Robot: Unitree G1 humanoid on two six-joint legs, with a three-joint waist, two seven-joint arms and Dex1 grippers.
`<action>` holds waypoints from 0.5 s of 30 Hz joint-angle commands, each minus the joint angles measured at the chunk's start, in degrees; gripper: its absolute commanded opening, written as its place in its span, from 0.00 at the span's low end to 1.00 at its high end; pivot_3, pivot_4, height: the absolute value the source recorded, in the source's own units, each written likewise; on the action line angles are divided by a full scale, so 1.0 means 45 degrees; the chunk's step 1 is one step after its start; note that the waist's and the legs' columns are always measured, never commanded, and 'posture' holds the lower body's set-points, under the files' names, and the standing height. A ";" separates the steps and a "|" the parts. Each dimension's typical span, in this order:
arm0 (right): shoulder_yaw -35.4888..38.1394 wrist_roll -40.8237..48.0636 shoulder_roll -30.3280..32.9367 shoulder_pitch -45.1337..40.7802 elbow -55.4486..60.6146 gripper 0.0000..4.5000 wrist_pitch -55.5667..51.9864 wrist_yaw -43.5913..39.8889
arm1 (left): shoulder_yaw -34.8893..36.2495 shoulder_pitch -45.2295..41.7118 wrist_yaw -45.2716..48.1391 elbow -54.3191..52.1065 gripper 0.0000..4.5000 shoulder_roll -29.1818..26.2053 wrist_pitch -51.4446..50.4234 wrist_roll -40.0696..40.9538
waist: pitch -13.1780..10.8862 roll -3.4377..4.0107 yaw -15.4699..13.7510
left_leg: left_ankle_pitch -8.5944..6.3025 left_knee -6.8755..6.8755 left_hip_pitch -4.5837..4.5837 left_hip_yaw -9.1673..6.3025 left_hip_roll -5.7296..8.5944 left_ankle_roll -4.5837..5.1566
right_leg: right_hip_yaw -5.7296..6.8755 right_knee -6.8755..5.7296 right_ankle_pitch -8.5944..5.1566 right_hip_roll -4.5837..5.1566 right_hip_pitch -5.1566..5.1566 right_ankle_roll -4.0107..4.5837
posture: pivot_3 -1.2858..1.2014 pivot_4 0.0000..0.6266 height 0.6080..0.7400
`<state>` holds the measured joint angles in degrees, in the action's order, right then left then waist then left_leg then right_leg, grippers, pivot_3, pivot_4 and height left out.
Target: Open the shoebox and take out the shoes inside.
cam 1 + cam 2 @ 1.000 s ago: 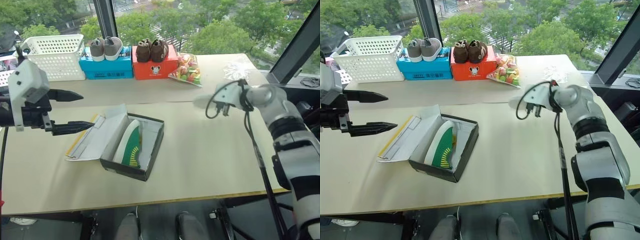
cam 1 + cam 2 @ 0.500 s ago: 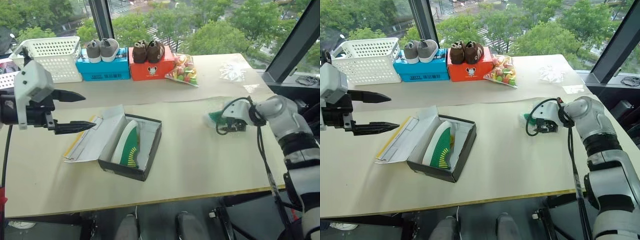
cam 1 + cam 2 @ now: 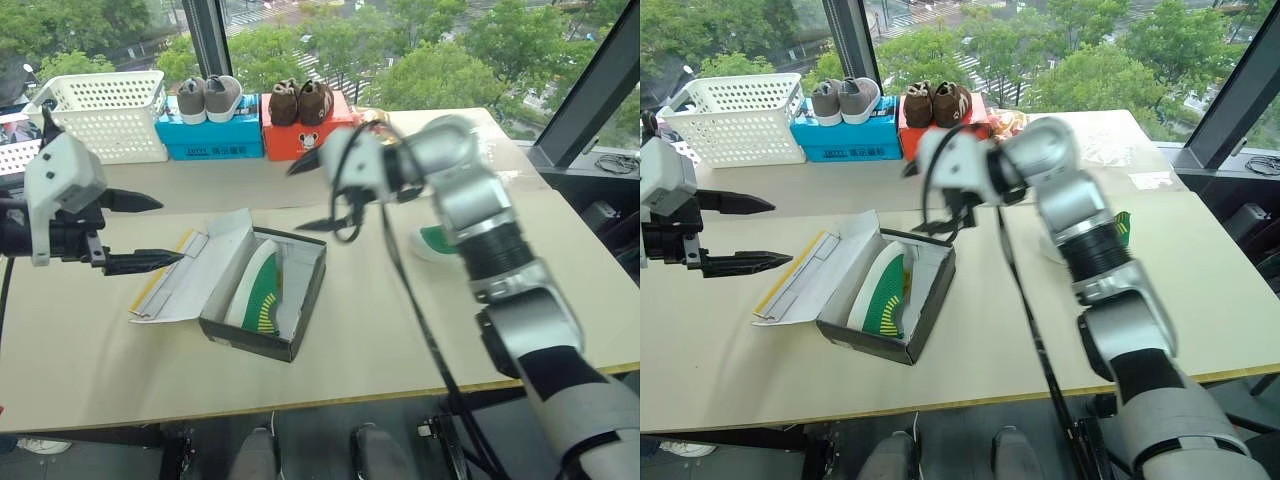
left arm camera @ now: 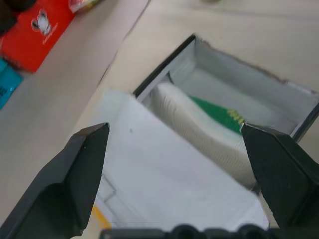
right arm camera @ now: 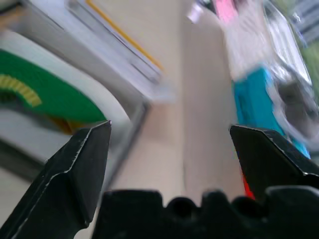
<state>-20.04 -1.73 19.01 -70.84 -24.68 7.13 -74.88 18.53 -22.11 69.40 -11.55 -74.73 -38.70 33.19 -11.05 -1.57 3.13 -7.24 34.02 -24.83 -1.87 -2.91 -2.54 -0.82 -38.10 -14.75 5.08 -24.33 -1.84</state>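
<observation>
Jaws spread wide and empty on my right gripper [image 3: 312,195] above the shoebox [image 3: 266,294] (one green shoe [image 3: 255,290] inside), left gripper [image 3: 148,232] likewise wide beside its lid.

We see our right arm [image 3: 470,200] built of rounded silver-grey segments with black bands at the joints, a black cable looping behind its hand. Each gripper, left [image 3: 140,232] and right [image 3: 312,195], has two tapered black fingers; a white blocky housing sits behind the left ones.
</observation>
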 commanded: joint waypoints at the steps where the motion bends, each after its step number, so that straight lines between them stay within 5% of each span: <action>1: -0.0707 -0.0365 -0.0393 -0.0296 -0.0832 0.98 0.2670 -0.0443 | 0.1268 0.0508 0.0134 -0.0259 1.00 -0.0425 0.0099 -0.0332 | 0.0002 -0.0007 -0.0096 | 0.0000 0.0002 -0.0005 0.0001 0.0000 0.0000 | 0.0001 0.0003 0.0000 0.0000 -0.0002 -0.0001 | 0.52 0.24 1.00; 8: -0.2122 -0.2184 -0.1582 -0.1846 -0.4732 0.98 0.7321 0.0208 | 0.2861 0.1830 0.0015 -0.1254 1.00 -0.0165 -0.0602 -0.0316 | 0.0001 -0.0008 -0.0071 | 0.0000 0.0002 0.0002 -0.0001 -0.0004 -0.0003 | 0.0002 -0.0002 0.0000 -0.0006 -0.0004 -0.0002 | 0.52 0.24 1.00; 15: -0.2804 -0.4098 -0.2502 -0.3308 -0.8286 0.98 0.9305 0.2201 | 0.4213 0.2913 -0.0078 -0.2187 1.00 0.0124 -0.1389 -0.0284 | 0.0000 -0.0011 0.0010 | -0.0003 -0.0012 0.0014 -0.0001 -0.0007 -0.0008 | 0.0001 0.0002 0.0002 -0.0008 0.0000 0.0004 | 0.52 0.24 1.00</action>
<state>-32.22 -17.65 8.47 -82.89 -59.58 47.01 -68.98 34.04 -9.12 69.35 -19.79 -74.17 -44.20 31.70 -11.05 -1.62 3.18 -7.25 33.97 -24.76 -1.87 -2.95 -2.57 -0.82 -38.11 -14.74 5.05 -24.32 -1.82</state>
